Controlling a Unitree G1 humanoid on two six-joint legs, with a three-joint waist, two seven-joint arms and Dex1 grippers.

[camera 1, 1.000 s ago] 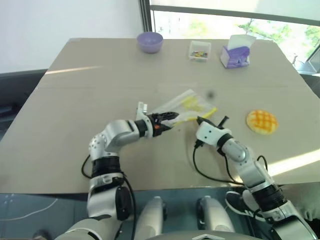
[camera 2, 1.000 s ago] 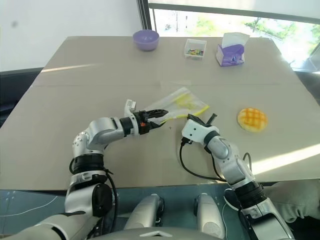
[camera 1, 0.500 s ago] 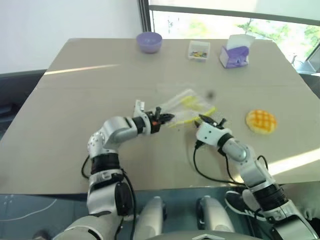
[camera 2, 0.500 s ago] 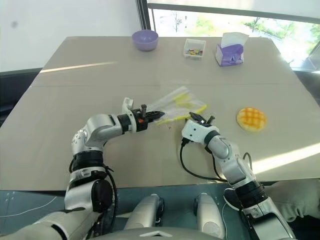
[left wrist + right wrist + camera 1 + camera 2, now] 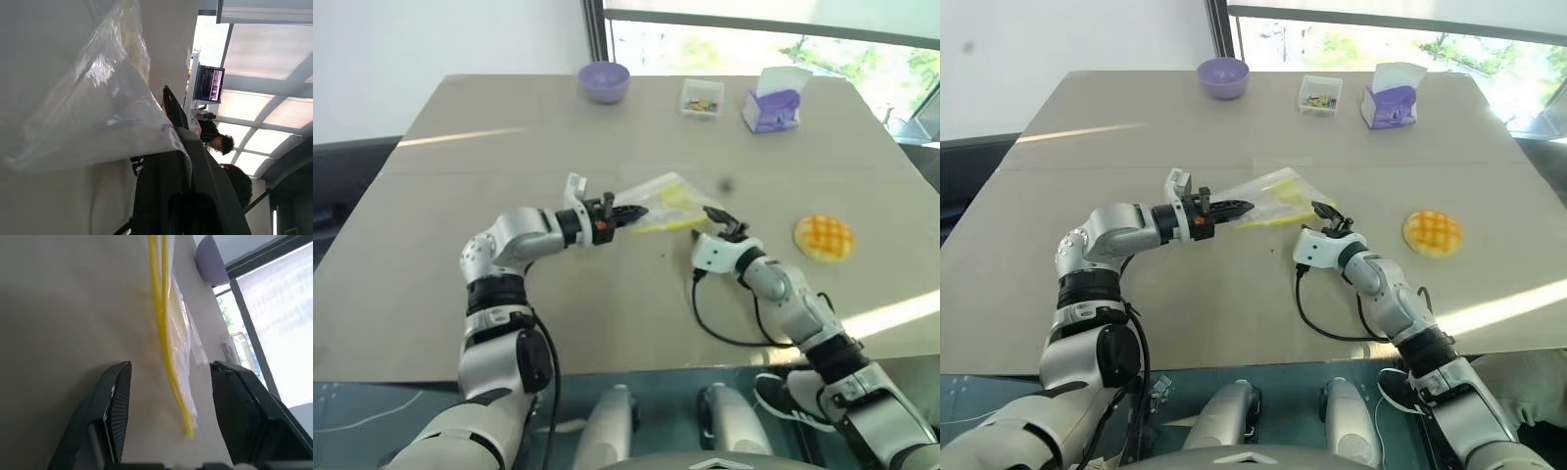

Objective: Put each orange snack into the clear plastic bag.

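The clear plastic bag (image 5: 668, 199) lies mid-table with its near-left corner lifted off the surface. My left gripper (image 5: 628, 211) is shut on that corner; the left wrist view shows the film (image 5: 98, 107) draped over a black finger. The bag's yellow seal strip (image 5: 164, 308) runs along its near edge, and the strip's right end sits between the spread fingers of my right gripper (image 5: 724, 221), which is open and not touching it. The orange snack (image 5: 824, 237), a round bun with a grid pattern, rests on the table to the right of the right gripper, apart from the bag.
Along the table's far edge stand a purple bowl (image 5: 605, 81), a small clear box of coloured bits (image 5: 703, 98) and a purple and white tissue box (image 5: 773, 103). A black cable loops on the table beside my right forearm (image 5: 724, 328).
My left gripper closed on the bag's corner and drew it up and to the left. My right gripper opened and moved forward to the end of the seal strip.
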